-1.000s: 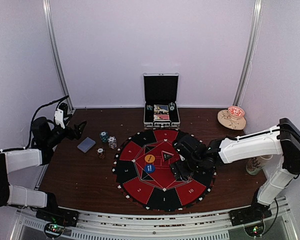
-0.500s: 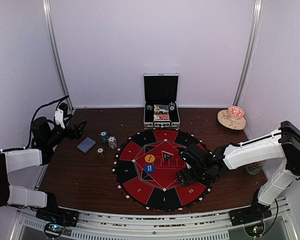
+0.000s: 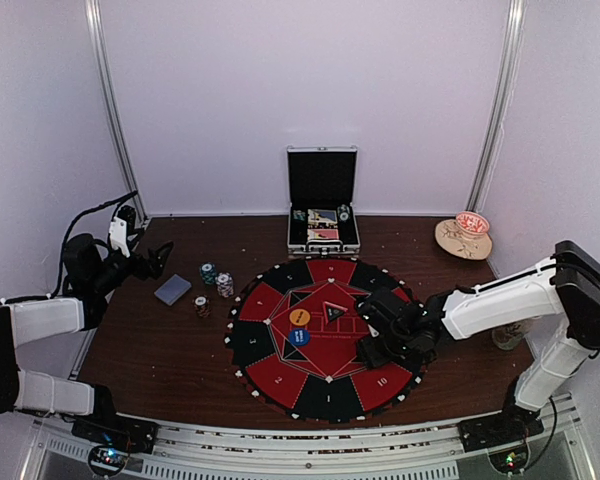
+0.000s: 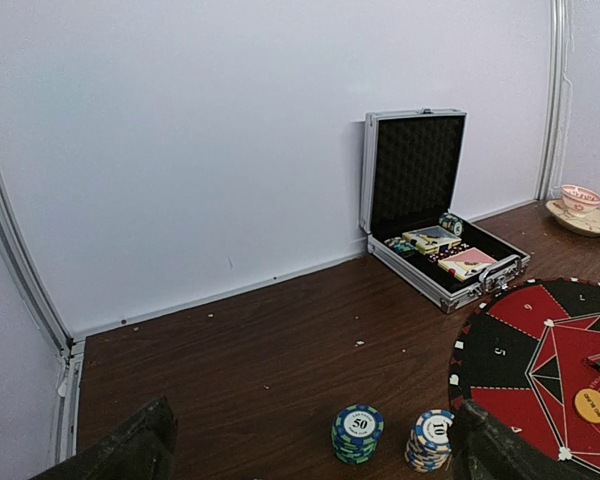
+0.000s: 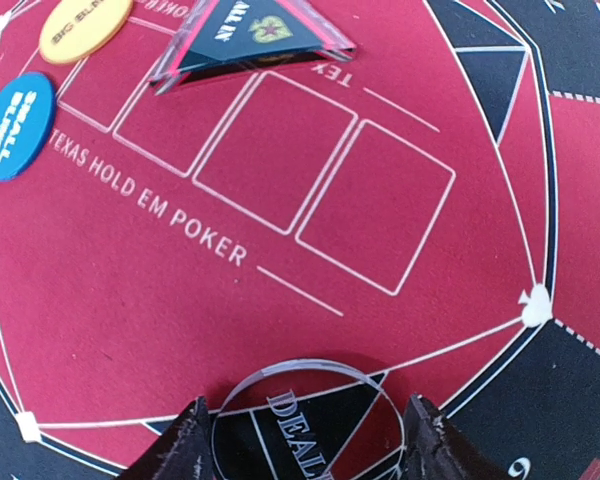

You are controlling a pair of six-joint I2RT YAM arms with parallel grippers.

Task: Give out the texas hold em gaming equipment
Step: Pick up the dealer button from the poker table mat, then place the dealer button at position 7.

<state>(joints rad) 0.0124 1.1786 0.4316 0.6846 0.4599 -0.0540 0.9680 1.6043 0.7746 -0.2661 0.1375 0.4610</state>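
Change: right gripper (image 3: 370,352) moved from mid-mat toward the lower right of the round mat (image 3: 280,378) within the last second, jaws drawn in from wide
Right jaws: narrowed onto the clear dealer disc (image 5: 300,425), one finger at each edge, seemingly touching; clamped on it, judging by the wrist view
Disc position: bottom centre of the right wrist view, over the red-to-black border of the mat; lifted or lying flat, cannot tell
Left side: left gripper (image 3: 152,260) unmoved at far left of the overhead view, jaws wide apart, holding nothing
Other gear: orange disc (image 3: 299,317) and blue disc (image 3: 299,337) left of mat centre; chip stacks (image 3: 225,285) and card deck (image 3: 173,289) off the mat at left; more in the open case (image 3: 323,230) at top centre
Meaning: probably pick-up of the dealer disc under way, placement not yet done; chips and cards not yet shared among the numbered seats
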